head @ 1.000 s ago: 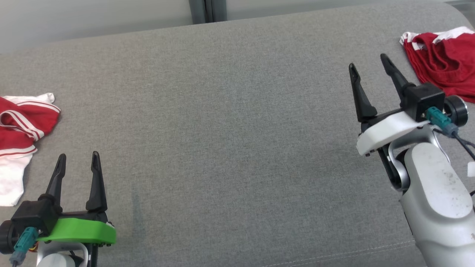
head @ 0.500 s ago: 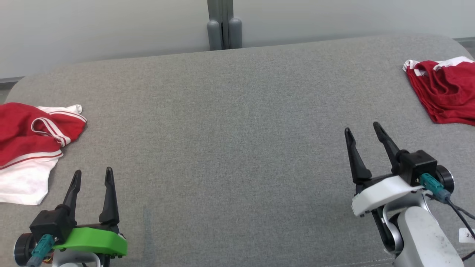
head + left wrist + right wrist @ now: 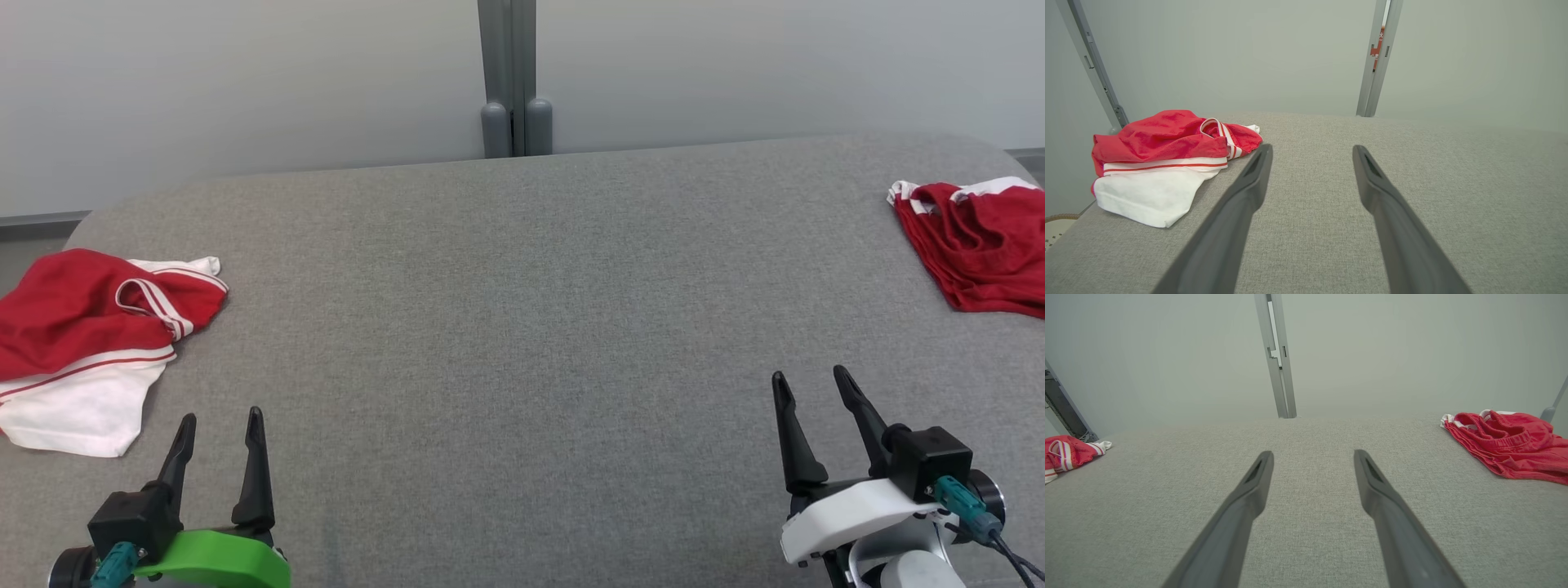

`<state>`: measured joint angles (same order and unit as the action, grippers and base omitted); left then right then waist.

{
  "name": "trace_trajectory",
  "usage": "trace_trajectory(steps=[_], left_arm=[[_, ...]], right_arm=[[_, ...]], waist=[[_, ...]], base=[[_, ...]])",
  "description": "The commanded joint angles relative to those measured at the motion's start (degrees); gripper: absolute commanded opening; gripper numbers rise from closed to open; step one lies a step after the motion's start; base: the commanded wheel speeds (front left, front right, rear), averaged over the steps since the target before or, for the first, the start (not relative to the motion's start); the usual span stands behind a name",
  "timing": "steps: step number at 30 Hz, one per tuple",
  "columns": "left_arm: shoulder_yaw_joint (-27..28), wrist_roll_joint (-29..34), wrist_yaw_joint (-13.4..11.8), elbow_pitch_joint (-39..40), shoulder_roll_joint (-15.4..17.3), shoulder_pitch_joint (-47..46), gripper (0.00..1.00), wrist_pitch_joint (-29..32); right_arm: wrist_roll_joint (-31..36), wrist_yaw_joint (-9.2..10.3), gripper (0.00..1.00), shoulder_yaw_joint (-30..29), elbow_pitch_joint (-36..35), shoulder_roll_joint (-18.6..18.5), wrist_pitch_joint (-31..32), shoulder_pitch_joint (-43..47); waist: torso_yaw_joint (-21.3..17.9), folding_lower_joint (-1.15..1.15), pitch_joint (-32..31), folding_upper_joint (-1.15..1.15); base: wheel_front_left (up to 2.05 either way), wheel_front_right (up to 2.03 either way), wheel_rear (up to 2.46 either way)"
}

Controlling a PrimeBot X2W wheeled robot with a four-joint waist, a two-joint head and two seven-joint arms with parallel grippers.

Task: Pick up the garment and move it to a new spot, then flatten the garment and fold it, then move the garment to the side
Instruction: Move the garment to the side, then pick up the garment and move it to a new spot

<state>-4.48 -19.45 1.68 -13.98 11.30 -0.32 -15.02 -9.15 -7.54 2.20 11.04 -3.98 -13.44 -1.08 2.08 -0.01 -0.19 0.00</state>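
a crumpled red-and-white garment (image 3: 90, 327) lies at the left edge of the grey woven pad (image 3: 522, 327), and soft red shorts (image 3: 980, 245) lie at its right edge. the left gripper (image 3: 222, 413) and right gripper (image 3: 809, 372) hover wide open and empty. a pale wall (image 3: 245, 82) and a grey post (image 3: 508, 73) stand behind.

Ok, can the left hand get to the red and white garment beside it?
Probably yes. The left hand is open and empty, the red and white garment lies just ahead to its left, with only bare grey cushion between.
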Motion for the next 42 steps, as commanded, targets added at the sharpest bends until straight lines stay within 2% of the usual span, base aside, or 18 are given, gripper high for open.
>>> trace_trajectory(steps=[1, 42], left_arm=[[-0.11, 0.46, -0.22, -0.22, -0.04, 0.82, 1.0, -0.18], [-0.96, -0.49, -1.23, -0.53, 1.44, 1.49, 1.0, -0.19]], right_arm=[[0.24, 0.11, 1.0, -0.12, -0.49, 0.28, 0.1, 0.93], [0.44, 0.11, 1.0, 0.59, -0.45, 1.01, -0.24, 2.92]], waist=[[0.33, 0.01, -0.51, 0.0], [2.29, 0.01, -1.99, 0.0]], base=[[0.0, 0.0, 0.0], [0.0, 0.0, 0.0]])
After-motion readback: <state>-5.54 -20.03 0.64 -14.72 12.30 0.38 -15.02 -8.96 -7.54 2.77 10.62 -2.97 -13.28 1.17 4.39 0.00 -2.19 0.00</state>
